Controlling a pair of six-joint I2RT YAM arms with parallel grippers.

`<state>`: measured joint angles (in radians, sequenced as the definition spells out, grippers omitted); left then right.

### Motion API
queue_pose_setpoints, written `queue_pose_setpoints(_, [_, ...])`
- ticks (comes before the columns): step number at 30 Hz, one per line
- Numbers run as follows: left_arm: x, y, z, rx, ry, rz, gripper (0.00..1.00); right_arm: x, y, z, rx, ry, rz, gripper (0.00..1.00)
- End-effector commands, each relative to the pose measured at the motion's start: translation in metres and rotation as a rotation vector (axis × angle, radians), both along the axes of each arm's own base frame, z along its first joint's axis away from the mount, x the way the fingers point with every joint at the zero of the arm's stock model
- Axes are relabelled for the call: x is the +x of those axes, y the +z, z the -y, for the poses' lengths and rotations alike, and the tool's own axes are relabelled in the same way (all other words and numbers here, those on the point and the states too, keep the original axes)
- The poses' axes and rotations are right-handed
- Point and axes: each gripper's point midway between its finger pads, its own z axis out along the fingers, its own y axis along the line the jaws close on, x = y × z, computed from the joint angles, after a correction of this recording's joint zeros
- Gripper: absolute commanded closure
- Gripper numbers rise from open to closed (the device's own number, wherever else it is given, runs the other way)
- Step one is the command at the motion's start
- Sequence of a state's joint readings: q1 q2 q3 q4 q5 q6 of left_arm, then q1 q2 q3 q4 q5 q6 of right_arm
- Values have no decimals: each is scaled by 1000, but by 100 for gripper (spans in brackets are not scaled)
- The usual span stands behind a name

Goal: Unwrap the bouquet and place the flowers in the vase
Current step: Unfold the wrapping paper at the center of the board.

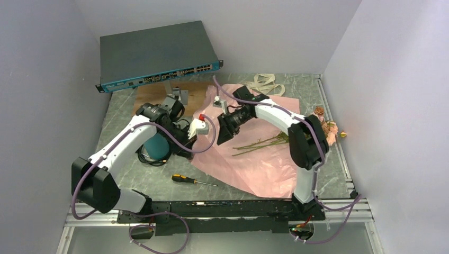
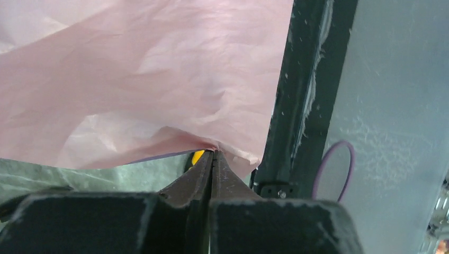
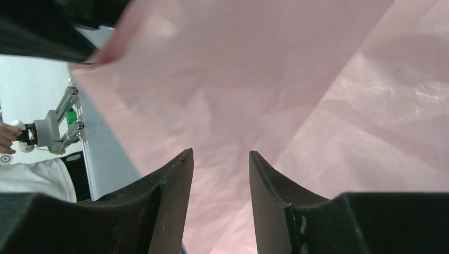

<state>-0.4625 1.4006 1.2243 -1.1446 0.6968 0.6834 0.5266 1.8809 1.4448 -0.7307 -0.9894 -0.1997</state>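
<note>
In the top view, a grey network switch [image 1: 159, 55] is sitting tilted at upper left with a brown board [image 1: 151, 95] lying below it. The left arm [image 1: 122, 142] is reaching over the teal vase [image 1: 157, 147], which is standing left of centre inside a black cable coil [image 1: 151, 160]. A screwdriver [image 1: 193, 180] with a yellow-and-black handle is lying at lower centre, just off the near-left edge of the pink wrapping paper [image 1: 254, 164]. The left jaws are pressing fully together, pinching a fold at the paper's edge. Just right of them the right jaws are standing partly apart, with nothing between them and only paper showing beyond the gap. A cream ribbon [image 1: 267, 83] is lying loose at top centre, past the paper. The flowers [image 1: 262, 142] are lying on the spread paper at centre right, stems pointing left and rose heads [image 1: 331, 129] toward the right wall.

The left arm is covering most of the vase. The right arm's dark link [image 1: 307, 140] is blocking most of the rose heads. In the left wrist view a small yellow thing [image 2: 197, 155] is peeking out behind the jaw tips, too little of it to name. At the left edge of the right wrist view, what looks like a hand [image 3: 6, 136] and a white sleeve are being cut off by the frame.

A grey-green marbled surface [image 1: 122, 108] is carrying everything, a metal rail [image 1: 212, 214] is running along its near edge, and plain white walls are closing in three sides.
</note>
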Motion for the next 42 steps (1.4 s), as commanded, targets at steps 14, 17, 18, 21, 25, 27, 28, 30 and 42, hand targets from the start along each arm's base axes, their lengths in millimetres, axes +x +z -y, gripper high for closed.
queue_pose_setpoints(14, [18,81,14,-242,-33,453,34,-15,-73,-48,-138,76,12,50])
queue_pose_setpoints(17, [34,59,22,-200,-45,487,33,-17,-68,-45,-141,84,18,49])
queue_pose_setpoints(18, [39,50,26,-185,-58,496,33,-18,-64,-43,-139,86,23,48])
queue_pose_setpoints(21, [49,21,37,-133,-76,485,34,-19,-43,-34,-113,71,36,47])
queue_pose_setpoints(25, [49,-18,43,-90,-107,473,33,-18,-24,-9,-96,33,52,47])
queue_pose_setpoints(27, [49,-36,44,-76,-119,479,32,-17,-22,5,-108,22,70,47])
queue_pose_setpoints(28, [49,-45,42,-54,-127,477,31,-16,-22,11,-121,19,82,47])
queue_pose_setpoints(30, [50,-64,37,6,-140,450,30,-12,-23,26,-154,6,94,47])
queue_pose_setpoints(42, [29,-125,1,214,-174,294,26,19,10,156,-251,-235,129,47])
